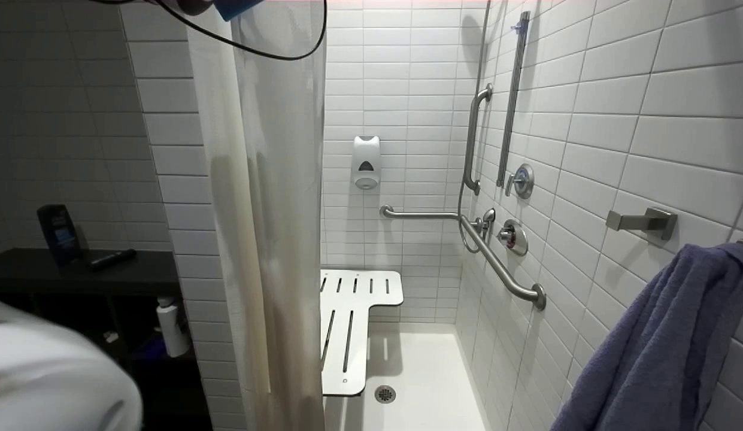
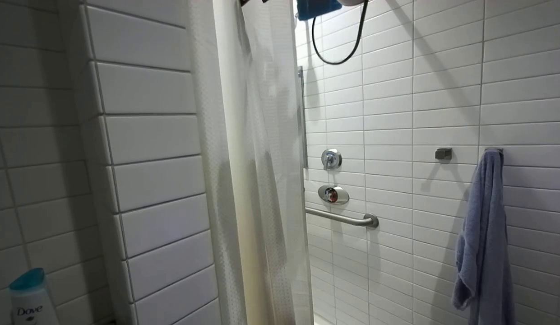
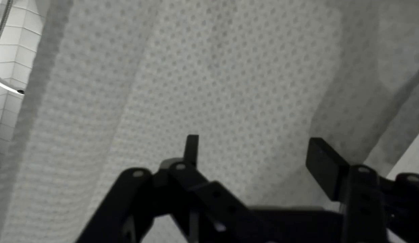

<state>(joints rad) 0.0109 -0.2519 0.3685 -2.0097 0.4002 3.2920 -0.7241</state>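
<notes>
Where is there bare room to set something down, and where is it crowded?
Bare: the white seat, between the curtain and its own outer rim; the shower floor around the drain, between seat and tiled wall.
Crowded: the dark shelf, near a dark bottle and a black object beside it; and before the open tool, where the curtain hangs.

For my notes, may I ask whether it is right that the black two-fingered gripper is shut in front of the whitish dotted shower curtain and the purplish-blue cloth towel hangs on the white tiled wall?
Not quite: the wrist view shows the gripper open, its fingers well apart, in front of the shower curtain; the towel hangs on the tiled wall in both exterior views.
</notes>
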